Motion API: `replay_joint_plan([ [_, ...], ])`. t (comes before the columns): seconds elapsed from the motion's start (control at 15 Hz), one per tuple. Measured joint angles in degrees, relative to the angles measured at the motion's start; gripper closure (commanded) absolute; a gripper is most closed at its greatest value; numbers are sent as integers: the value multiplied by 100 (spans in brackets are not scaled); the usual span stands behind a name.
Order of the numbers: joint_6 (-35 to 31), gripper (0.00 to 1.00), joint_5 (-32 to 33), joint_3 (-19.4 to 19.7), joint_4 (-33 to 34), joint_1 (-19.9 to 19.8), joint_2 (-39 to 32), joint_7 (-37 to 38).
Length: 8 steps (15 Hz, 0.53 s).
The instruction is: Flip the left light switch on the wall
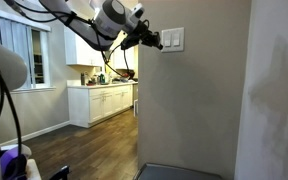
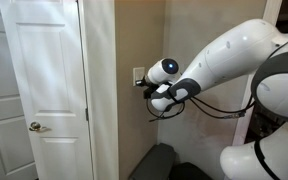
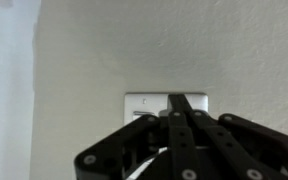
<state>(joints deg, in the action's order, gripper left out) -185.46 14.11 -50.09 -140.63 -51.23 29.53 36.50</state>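
We read the arm coming in level so the gripper (image 1: 156, 42) meets the wall (image 1: 194, 100) head-on, which suits a poke, not a grasp. The switch plate (image 1: 174, 39) sits on the beige wall, above and past the right end of the counter (image 1: 102, 87), well apart from it. In the wrist view the jaws are clenched into one blunt tip, holding nothing, over the plate's middle. The left light switch (image 3: 144, 113) shows just left of that tip. We can't tell if there's contact.
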Motion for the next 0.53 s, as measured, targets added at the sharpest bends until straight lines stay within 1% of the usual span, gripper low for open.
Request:
replay_joint_plan([
  [0.27,-118,100,-32,-540,274,-671,2,141],
  [0.53,-209,100,-45,-984,508,-1170,13,274],
])
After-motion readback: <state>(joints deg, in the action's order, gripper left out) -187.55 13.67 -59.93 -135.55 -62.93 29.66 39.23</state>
